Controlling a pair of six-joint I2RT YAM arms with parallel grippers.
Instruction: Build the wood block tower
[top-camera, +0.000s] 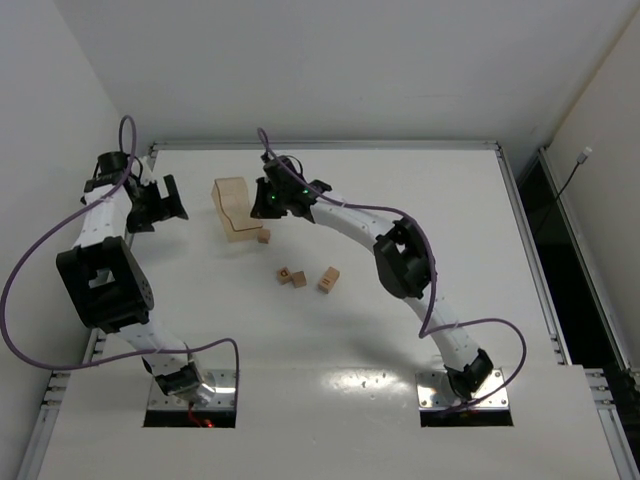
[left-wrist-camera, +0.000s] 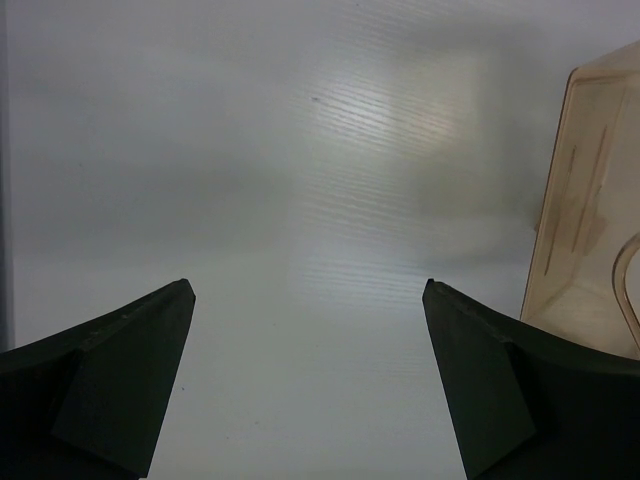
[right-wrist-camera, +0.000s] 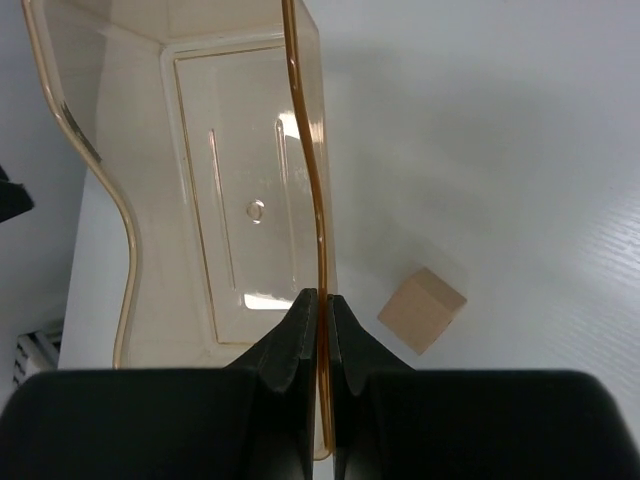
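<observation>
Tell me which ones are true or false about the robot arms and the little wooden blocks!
1. The right gripper pinches the wall of the tray. True.
2. The left gripper holds a block. False: it is open and empty.
3. The blocks are stacked into a tall tower. False: they lie scattered on the table.
4. No block lies inside the tray. True.
</observation>
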